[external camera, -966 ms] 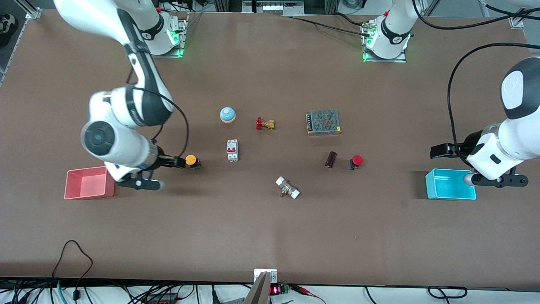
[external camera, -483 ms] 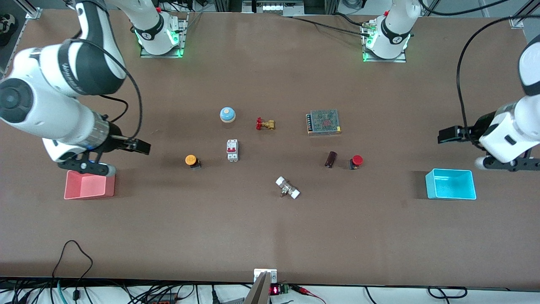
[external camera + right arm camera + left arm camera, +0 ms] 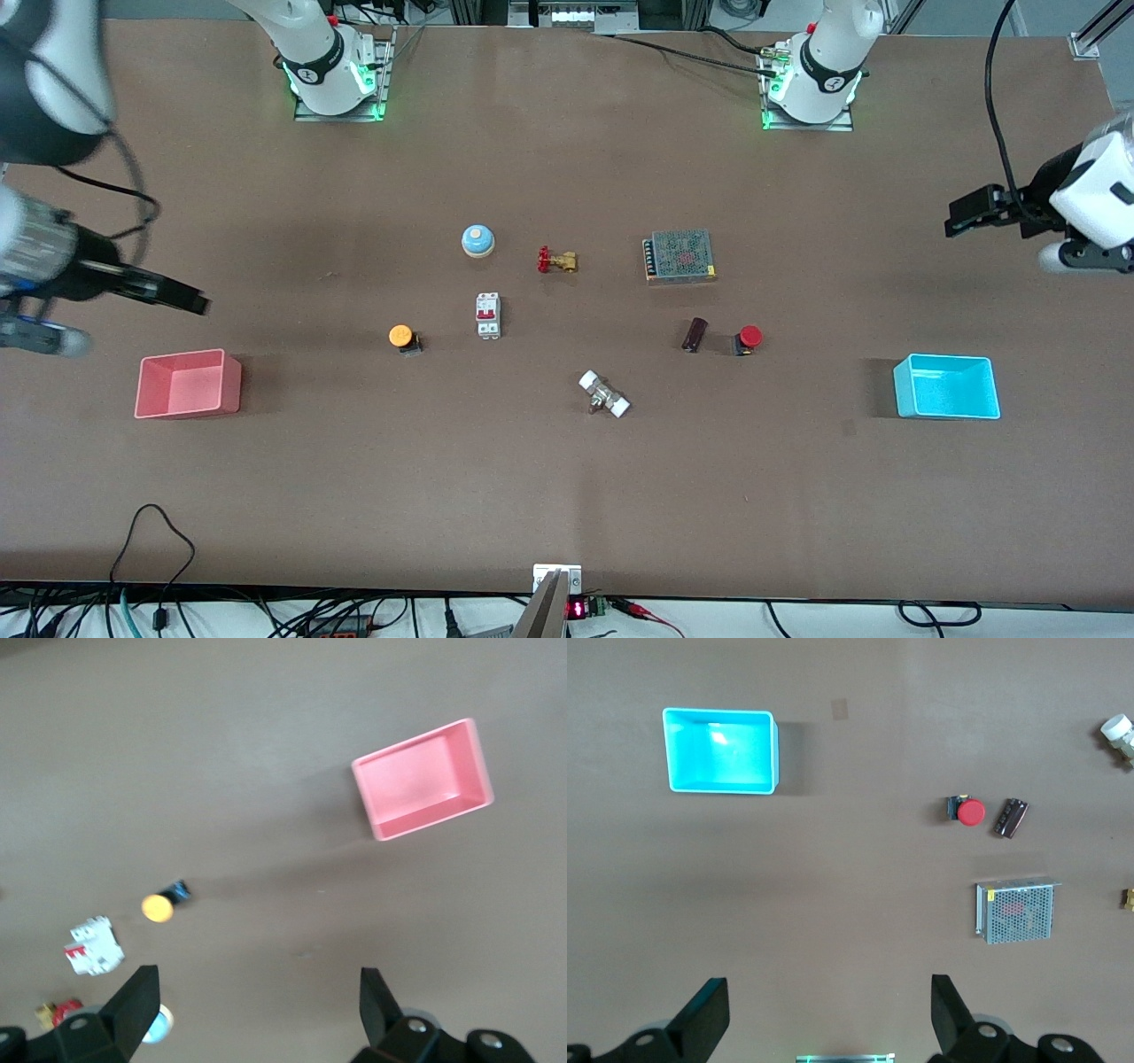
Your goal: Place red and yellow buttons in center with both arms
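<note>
Buttons lie apart on your worktop (image 3: 567,496): yellow button (image 3: 400,336) toward the released right gripper (image 3: 190,304); red button (image 3: 749,337) toward the released left gripper (image 3: 961,217); each sits well short of its own fingers.

Right arm (image 3: 35,177) blurred and mostly cut off at the front view's edge, left arm (image 3: 1094,195) half cut off too, white fitting (image 3: 1121,731) and brass valve (image 3: 1129,897) clipped in the left wrist view, blue bell (image 3: 159,1025) half hidden by a finger (image 3: 133,1001).
</note>
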`<state>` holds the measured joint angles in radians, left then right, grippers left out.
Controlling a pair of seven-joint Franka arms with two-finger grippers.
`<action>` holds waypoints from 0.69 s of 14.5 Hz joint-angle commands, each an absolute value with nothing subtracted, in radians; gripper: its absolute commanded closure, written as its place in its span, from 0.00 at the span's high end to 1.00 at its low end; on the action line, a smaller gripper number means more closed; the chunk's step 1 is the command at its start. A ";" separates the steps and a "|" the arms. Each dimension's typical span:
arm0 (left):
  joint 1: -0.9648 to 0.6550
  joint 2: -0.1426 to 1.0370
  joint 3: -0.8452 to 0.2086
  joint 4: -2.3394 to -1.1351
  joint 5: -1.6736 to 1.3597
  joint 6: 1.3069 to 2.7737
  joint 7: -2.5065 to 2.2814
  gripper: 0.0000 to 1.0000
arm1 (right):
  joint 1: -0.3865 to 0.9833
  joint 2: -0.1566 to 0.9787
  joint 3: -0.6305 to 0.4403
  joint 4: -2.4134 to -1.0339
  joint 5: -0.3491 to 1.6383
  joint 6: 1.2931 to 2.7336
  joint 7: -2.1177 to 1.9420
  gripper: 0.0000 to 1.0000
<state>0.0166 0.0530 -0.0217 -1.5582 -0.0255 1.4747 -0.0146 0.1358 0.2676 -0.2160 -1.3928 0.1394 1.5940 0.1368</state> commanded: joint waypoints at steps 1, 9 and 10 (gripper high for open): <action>0.028 -0.032 -0.025 -1.644 -0.046 1.493 0.008 1.00 | 0.054 0.210 -0.167 -1.397 0.111 1.534 0.066 1.00; 0.025 -0.091 -0.025 -1.649 -0.038 1.480 0.005 1.00 | 0.064 0.035 -0.158 -1.581 -0.009 1.526 0.014 1.00; 0.022 -0.091 -0.026 -1.652 -0.034 1.480 0.006 1.00 | 0.064 0.019 -0.158 -1.594 -0.009 1.526 0.014 1.00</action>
